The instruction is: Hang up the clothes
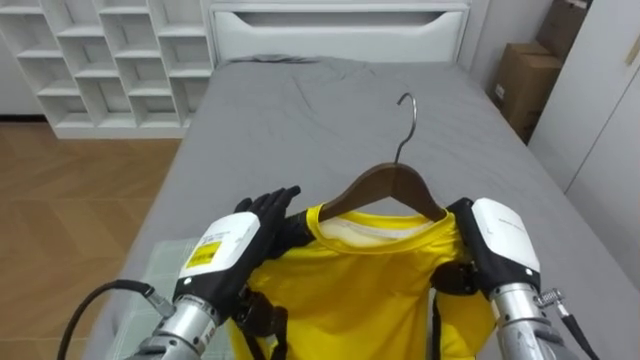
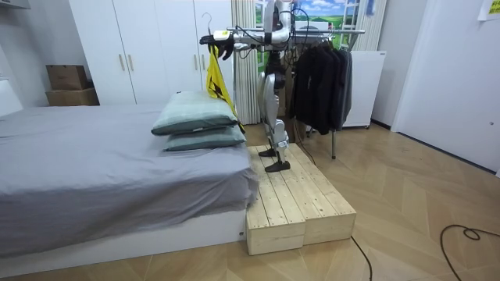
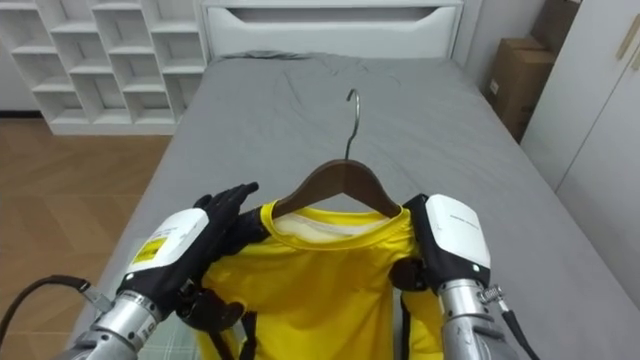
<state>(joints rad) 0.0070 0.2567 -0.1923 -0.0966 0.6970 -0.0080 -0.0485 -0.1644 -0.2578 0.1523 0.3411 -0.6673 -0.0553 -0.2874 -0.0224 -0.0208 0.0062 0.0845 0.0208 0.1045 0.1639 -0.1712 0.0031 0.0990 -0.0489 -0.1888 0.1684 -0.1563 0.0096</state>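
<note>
A yellow shirt (image 1: 350,285) hangs on a brown wooden hanger (image 1: 390,185) with a metal hook, held up over the grey bed (image 1: 300,110). My left hand (image 1: 235,245) lies at the shirt's left shoulder, its dark fingers stretched out straight along the cloth toward the hanger. At the right shoulder my right hand (image 1: 500,235) has its thumb and fingers pinched on the yellow cloth by the hanger's end. In the room view the shirt (image 2: 216,74) dangles from my raised arms at the foot of the bed.
I stand on a low wooden platform (image 2: 301,199) between the bed and a clothes rack (image 2: 320,74) with dark garments. Two green pillows (image 2: 195,117) lie near me. White cubby shelves (image 1: 100,60) and cardboard boxes (image 1: 525,80) flank the bed's far end.
</note>
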